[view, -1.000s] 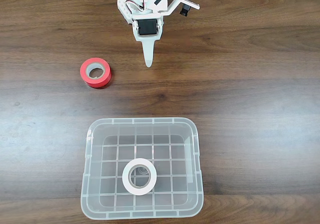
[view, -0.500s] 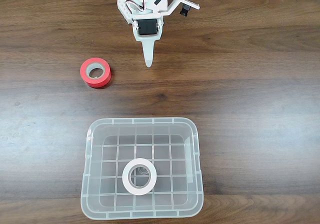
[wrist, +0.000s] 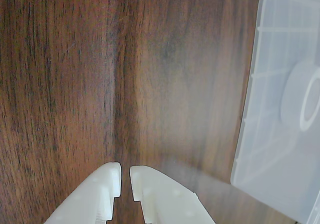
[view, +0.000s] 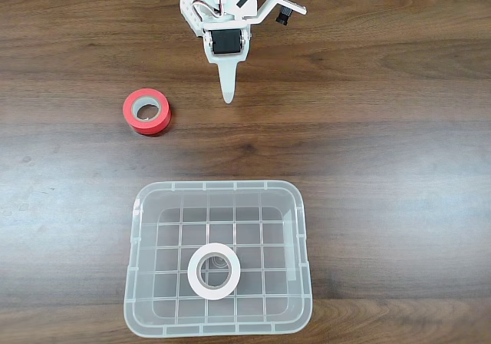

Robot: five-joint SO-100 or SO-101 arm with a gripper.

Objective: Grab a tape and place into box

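No brand, label or legible writing appears on any item. The arm's white housing carries two black slanted slots, which are not lettering.

In the fixed view the tape (view: 214,271) lies flat on the grid-ribbed floor of the box (view: 138,229), roughly central and slightly toward the near wall, its hollow core facing up. The box sits on the wooden table (view: 383,152) at the near edge; its lower rim comes close to the bottom of the picture. The red roll (view: 147,111) with grey core stands on the table left of the arm, well apart from the box.

The gripper (view: 227,94) hangs over bare table near the far edge, pointing toward the box and well apart from both rolls. In the fixed view its fingers overlap into a single white tip, so their spacing cannot be judged there. In the wrist view the gripper (wrist: 125,176) shows its two white fingertips with a narrow strip of wood between them: nearly closed, not touching, and holding nothing.

The arm's upper body is cut off by the top of the fixed view, with cables running out of the picture. In the wrist view the box (wrist: 250,134) is cut off at the right edge, and the tape (wrist: 300,96) shows through the cloudy wall as a blurred pale ring, partly out of the picture.

Against the pictures from half a second and one second earlier, nothing has changed: arm, both rolls and box stand in the same places.
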